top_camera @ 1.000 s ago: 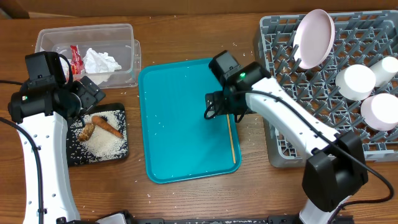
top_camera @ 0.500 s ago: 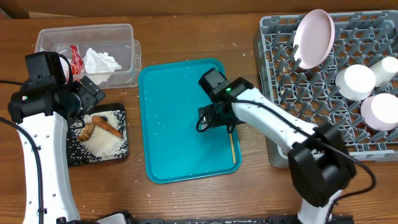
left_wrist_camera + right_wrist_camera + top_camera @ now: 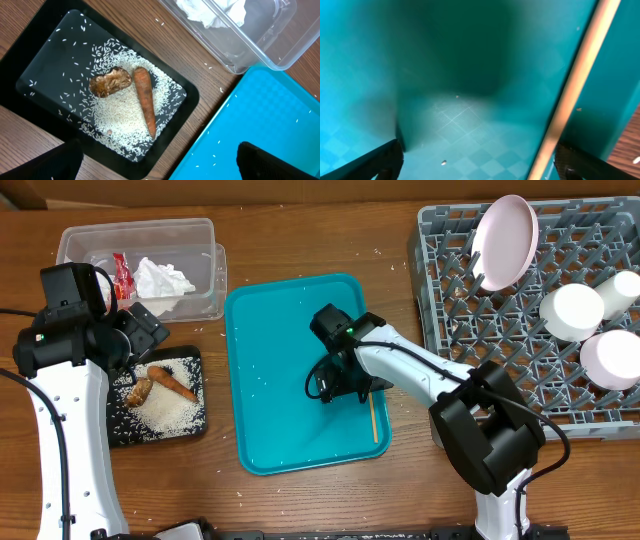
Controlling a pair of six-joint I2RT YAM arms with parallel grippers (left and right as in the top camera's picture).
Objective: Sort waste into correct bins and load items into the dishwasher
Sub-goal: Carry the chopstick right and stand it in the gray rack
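- We see the left gripper [image 3: 160, 169] spread wide and grasping nothing; it hangs above the black tray [image 3: 45, 55]
- The black tray holds the orange carrot [image 3: 145, 102], with the brown food lump [image 3: 110, 82] just beside it at its upper end; both lie on a heap of white rice grains [image 3: 120, 120], and more grains are scattered across the tray
- The clear tub [image 3: 70, 240] stands behind the black tray; inside it we see the crumpled napkin [image 3: 162, 280] and the red wrapper [image 3: 122, 275] side by side
- The right gripper [image 3: 335, 383] is likewise released and empty, low over the right side of the teal tray; in the right wrist view a thin wooden stick [image 3: 575, 85] runs between its fingers, close to the right-hand one
- The grey dish rack [image 3: 440, 240] sits to the right of the teal tray; a pale round plate [image 3: 505, 240] stands tilted among the pegs, and two white round dishes [image 3: 572, 312] [image 3: 612, 358] lie near its right edge
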